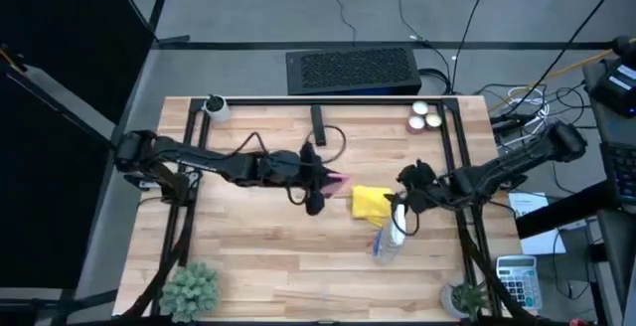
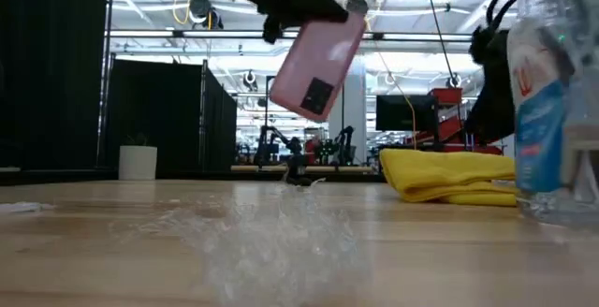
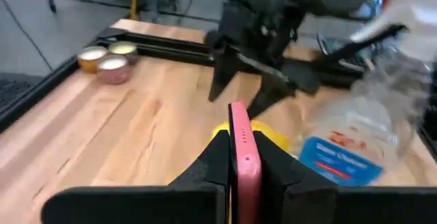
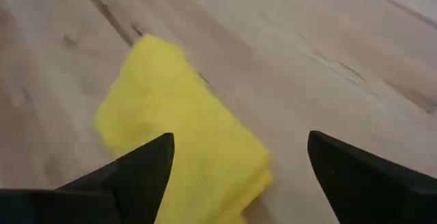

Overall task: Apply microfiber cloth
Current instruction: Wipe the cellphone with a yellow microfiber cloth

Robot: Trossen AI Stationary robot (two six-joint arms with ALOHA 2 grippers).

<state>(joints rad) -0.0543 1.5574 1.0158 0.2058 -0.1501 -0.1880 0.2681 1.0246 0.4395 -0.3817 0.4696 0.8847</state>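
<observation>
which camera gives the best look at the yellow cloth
The right wrist view: the microfiber cloth lies folded on the wood, filling the frame between the open right gripper. The high view shows it small, the low view edge-on, and the left wrist view only a sliver behind the pink phone.

yellow microfiber cloth [image 1: 369, 204] on table [image 1: 258, 256], left gripper [image 1: 332, 178], right gripper [image 1: 401, 198] flanking

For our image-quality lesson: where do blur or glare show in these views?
Low view: table foreground smeared, bright ceiling lights behind the pink phone. Left wrist view: spray bottle blurred. Right wrist view: microfiber cloth soft-edged.
</observation>
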